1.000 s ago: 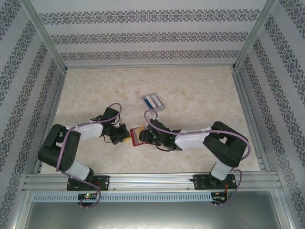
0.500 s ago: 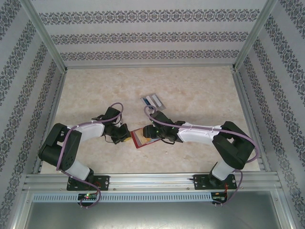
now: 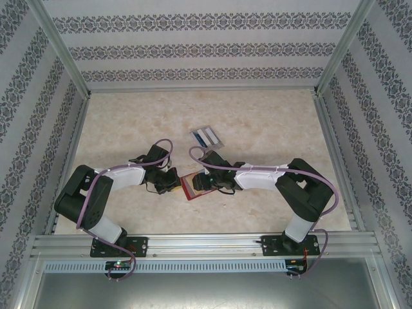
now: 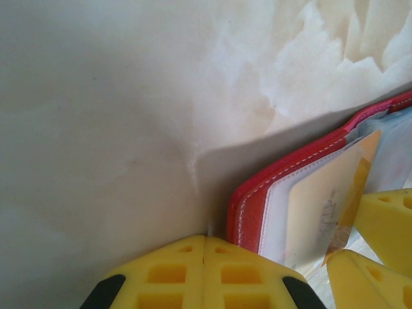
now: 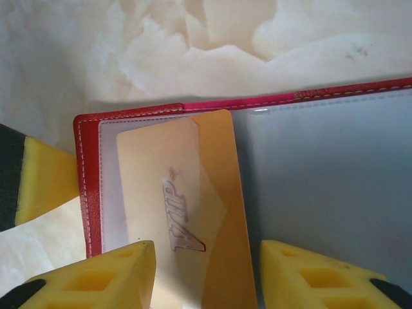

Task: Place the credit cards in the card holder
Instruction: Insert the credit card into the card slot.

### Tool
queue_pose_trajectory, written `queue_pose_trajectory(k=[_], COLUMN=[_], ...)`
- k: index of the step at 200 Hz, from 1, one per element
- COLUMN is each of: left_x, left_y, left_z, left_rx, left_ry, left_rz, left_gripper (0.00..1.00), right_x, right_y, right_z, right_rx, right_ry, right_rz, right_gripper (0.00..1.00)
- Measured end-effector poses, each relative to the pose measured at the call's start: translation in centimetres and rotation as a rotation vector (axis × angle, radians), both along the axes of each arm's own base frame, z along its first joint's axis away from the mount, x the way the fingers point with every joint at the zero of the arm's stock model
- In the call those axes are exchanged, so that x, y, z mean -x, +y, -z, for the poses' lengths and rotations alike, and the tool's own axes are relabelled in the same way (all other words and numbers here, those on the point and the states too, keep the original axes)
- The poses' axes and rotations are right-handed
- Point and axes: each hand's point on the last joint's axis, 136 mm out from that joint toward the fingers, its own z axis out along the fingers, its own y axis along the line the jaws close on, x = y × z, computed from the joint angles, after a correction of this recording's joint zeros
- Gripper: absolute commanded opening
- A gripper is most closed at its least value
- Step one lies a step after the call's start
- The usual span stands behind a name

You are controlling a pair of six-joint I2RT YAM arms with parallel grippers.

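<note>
My left gripper (image 3: 169, 181) and my right gripper (image 3: 201, 182) sit low over the marbled table (image 3: 270, 129), tips turned toward each other. Between them lies the card holder (image 3: 188, 188) — red, opened flat, with a tan patch on its inner face. My left tips are at its left edge and my right tips are over its tan patch; whether either touches it, I cannot tell. Beyond my right gripper, well apart from the holder, lie the credit cards (image 3: 207, 136) — blue and pale, close together.
</note>
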Motion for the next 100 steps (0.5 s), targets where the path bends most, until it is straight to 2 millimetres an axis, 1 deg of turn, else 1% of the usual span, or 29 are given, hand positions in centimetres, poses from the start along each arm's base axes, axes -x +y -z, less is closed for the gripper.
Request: queue_pose_trajectory(k=[31, 72, 100], left_x=[0.0, -0.1, -0.1], left_y=[-0.1, -0.3, -0.4], left_z=[0.0, 0.0, 0.0], left_rx=[0.002, 0.004, 0.005], left_ry=[0.004, 0.006, 0.006], left_rz=[0.003, 0.007, 0.009], left_gripper=[0.00, 0.00, 0.00], right_x=[0.4, 1.9, 2.4], right_y=[0.3, 1.7, 1.8], right_z=[-0.1, -0.5, -0.2], right_rx=[-0.006, 0.001, 0.015], right_ry=[0.006, 0.005, 0.016], right_rz=[-0.017, -0.068, -0.076], right_gripper=[0.43, 0.43, 0.42])
